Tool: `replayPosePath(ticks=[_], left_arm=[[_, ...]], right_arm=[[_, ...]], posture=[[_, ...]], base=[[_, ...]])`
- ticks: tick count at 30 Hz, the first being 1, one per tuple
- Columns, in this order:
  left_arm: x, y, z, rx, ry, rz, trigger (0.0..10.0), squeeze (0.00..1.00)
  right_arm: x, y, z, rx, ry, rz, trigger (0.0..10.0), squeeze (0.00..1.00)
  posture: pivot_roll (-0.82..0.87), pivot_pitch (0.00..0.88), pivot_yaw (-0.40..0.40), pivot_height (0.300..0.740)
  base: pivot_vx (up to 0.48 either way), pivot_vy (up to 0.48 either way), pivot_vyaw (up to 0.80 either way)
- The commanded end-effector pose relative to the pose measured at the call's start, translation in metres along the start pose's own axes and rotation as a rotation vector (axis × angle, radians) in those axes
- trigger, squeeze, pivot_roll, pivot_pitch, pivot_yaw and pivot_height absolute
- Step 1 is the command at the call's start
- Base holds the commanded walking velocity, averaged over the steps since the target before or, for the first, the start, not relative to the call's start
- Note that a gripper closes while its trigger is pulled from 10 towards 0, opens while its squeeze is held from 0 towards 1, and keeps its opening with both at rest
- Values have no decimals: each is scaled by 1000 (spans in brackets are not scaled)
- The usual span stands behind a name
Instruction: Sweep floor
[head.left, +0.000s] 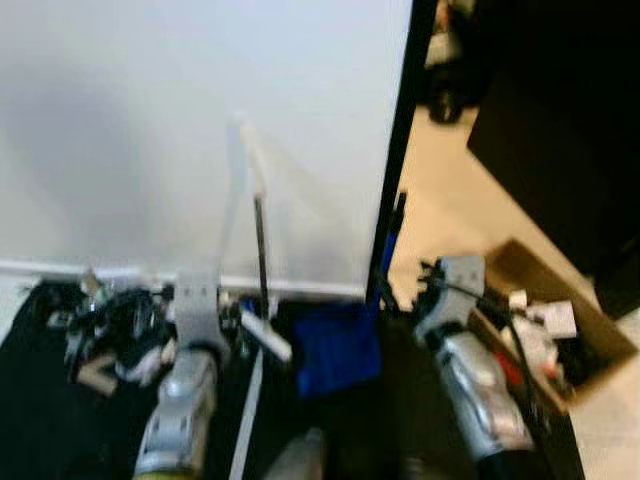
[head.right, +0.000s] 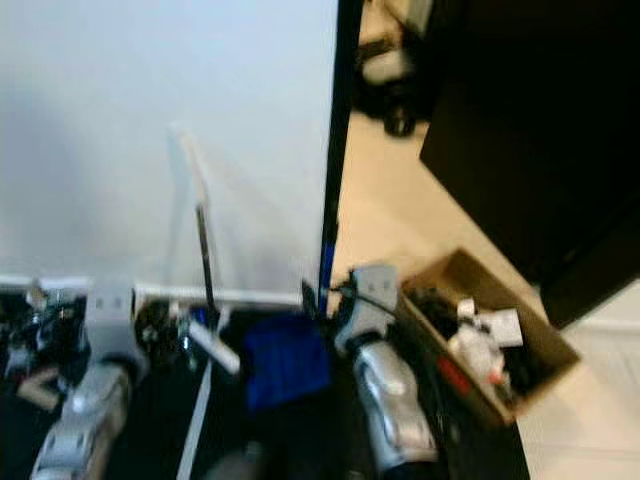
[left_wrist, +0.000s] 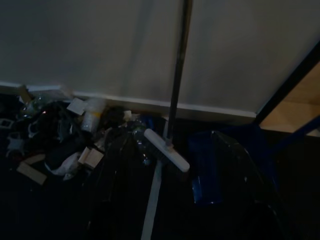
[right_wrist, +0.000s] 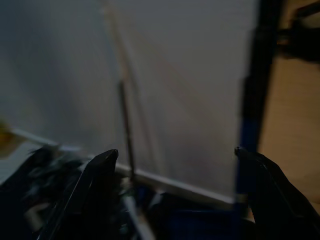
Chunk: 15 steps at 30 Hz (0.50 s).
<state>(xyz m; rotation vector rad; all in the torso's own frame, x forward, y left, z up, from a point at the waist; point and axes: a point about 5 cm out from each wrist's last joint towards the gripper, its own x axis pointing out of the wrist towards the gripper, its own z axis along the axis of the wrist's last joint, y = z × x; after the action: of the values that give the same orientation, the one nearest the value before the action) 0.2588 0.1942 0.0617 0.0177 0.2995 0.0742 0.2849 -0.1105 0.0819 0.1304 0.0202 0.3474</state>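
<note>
Your broom (head.left: 258, 240) leans upright on the wall (head.left: 150, 120), its white head (head.left: 266, 335) down on the dark mat (head.left: 40, 430) just ahead of your left gripper (left_wrist: 170, 220), litter (head.left: 110, 335) to that gripper's left and the blue dustpan (head.left: 335, 345) to its right. The right gripper (right_wrist: 182, 165) hangs with fingers wide apart, holding nothing; the left one's fingers I cannot tell. Expect a light, stiff, smooth pole that will tip if nudged. Take it mid-shaft, below the pale grip, squarely.
</note>
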Motion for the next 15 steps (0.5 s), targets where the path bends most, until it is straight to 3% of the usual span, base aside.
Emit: replayPosePath(ticks=[1, 15], left_arm=[[-1, 2, -4, 8, 20, 7, 10000, 0], [-1, 1, -5, 7, 22, 9, 10000, 0]], right_arm=[[-3, -3, -4, -2, 15, -11, 10000, 0], [-4, -4, -4, -1, 16, -14, 10000, 0]], posture=[[135, 113, 27, 740], [135, 115, 27, 740]], base=[[0, 0, 775], [0, 0, 773]])
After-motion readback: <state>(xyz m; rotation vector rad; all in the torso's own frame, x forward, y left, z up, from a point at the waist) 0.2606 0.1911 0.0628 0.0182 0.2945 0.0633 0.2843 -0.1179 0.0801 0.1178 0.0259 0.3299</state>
